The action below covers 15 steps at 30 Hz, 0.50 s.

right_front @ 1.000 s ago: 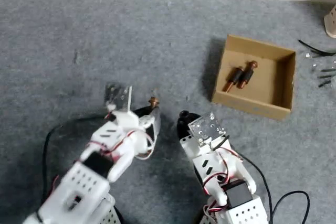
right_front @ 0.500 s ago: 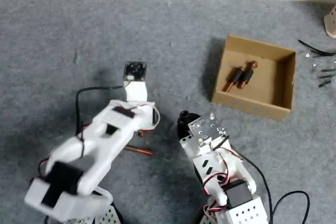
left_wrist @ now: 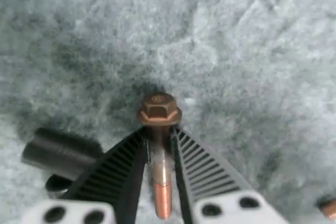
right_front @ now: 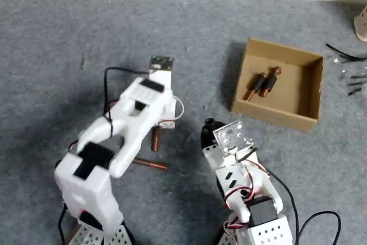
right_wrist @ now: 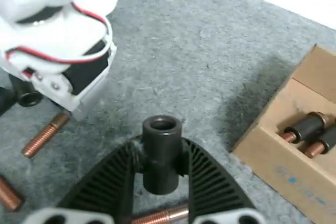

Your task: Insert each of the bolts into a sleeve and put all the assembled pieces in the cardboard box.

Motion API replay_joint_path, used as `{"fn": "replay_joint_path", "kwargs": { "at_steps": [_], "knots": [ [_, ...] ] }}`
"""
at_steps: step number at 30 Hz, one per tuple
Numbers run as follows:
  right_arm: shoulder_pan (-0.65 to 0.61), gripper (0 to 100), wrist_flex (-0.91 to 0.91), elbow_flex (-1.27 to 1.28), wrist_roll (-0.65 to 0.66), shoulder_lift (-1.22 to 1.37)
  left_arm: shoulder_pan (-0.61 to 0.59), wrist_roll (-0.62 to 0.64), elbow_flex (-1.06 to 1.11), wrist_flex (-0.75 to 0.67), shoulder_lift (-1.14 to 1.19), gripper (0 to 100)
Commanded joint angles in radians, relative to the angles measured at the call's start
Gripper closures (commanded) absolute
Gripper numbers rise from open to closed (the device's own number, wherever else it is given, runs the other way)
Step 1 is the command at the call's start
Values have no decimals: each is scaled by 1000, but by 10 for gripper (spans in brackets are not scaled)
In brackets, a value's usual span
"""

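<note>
One bolt (left_wrist: 161,166) inside left end effector (left_wrist: 158,132)

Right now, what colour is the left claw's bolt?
Copper; the bolt shows best in left wrist view.

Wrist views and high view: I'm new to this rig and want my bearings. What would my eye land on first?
The left gripper is shut on a copper bolt, its hex head sticking out over the grey carpet. The right gripper grips a black sleeve, open end up. In the high view, a cardboard box on the right arm's side holds two assembled pieces.
</note>
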Motion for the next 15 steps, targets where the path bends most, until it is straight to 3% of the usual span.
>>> {"fn": "replay_joint_path", "kwargs": {
  "at_steps": [1,10,15],
  "knots": [
    [36,993,-38,18,14,-13,-1,-5,-219,222,166,993],
    [44,993,-39,54,14,-13,4,-12,-601,549,446,995],
    [44,993,-39,58,14,-13,2,-14,-647,588,476,995]
  ]
}}
